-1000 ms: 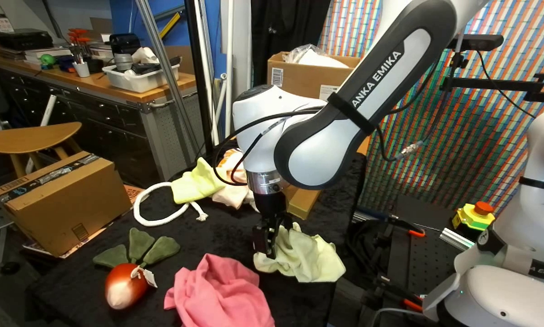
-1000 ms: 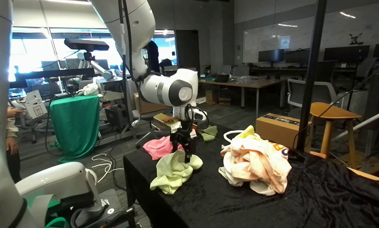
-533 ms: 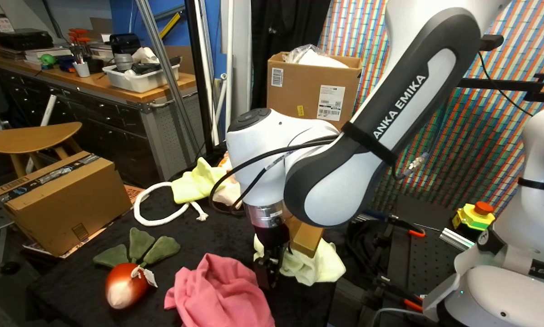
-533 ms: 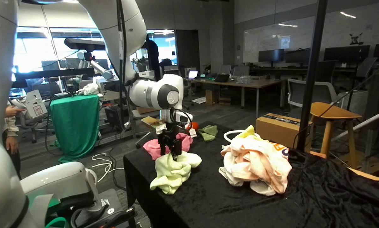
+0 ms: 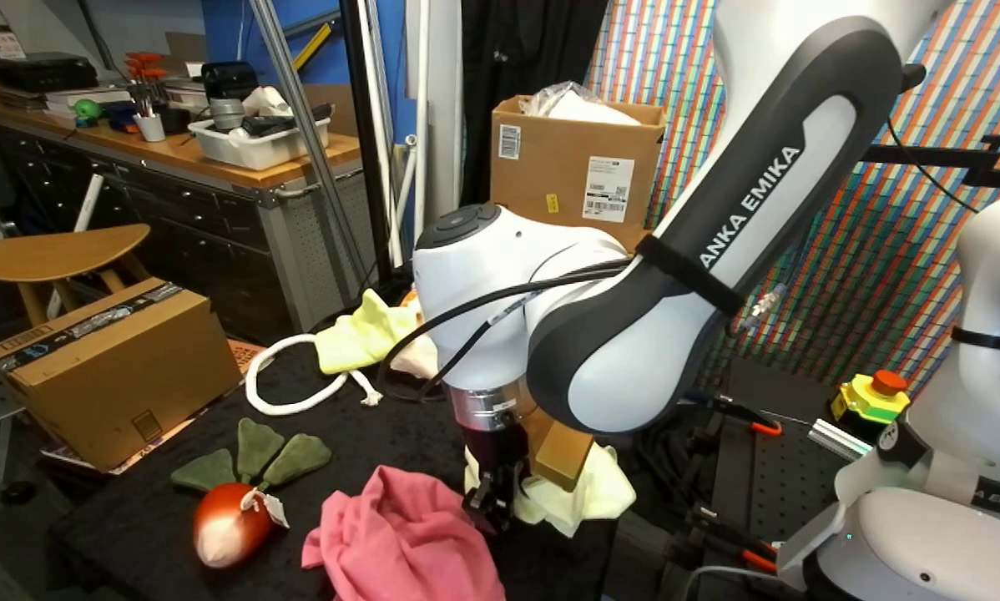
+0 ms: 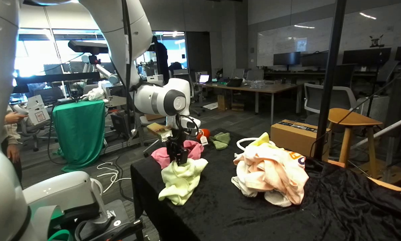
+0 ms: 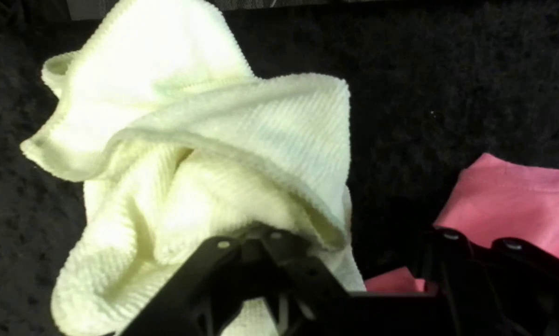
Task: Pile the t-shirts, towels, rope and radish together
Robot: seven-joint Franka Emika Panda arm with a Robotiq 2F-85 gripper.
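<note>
The pale green towel lies crumpled near the table edge in both exterior views (image 5: 600, 492) (image 6: 180, 184) and fills the left of the wrist view (image 7: 177, 135). My gripper (image 5: 487, 513) (image 6: 178, 157) is low beside it. In the wrist view the gripper (image 7: 359, 242) is open: one finger is against the towel, the other by the pink cloth (image 7: 508, 200) (image 5: 408, 542), with dark tablecloth between. The red radish (image 5: 229, 526) (image 6: 204, 133) with green leaves lies apart. The white rope (image 5: 254, 384), yellow cloth (image 5: 358, 334) and peach-white t-shirt (image 6: 270, 170) form a heap.
The black-covered table (image 6: 227, 214) has its edge close to the pale green towel. A wood-coloured block (image 5: 567, 455) is mounted beside the gripper. A cardboard box (image 5: 116, 376) stands beyond the table. A second robot arm (image 5: 942, 517) stands past the table edge.
My gripper has moved from over the pale green towel towards the pink cloth, mostly in the first half second. The near part of the pale green towel has shifted and folded slightly.
</note>
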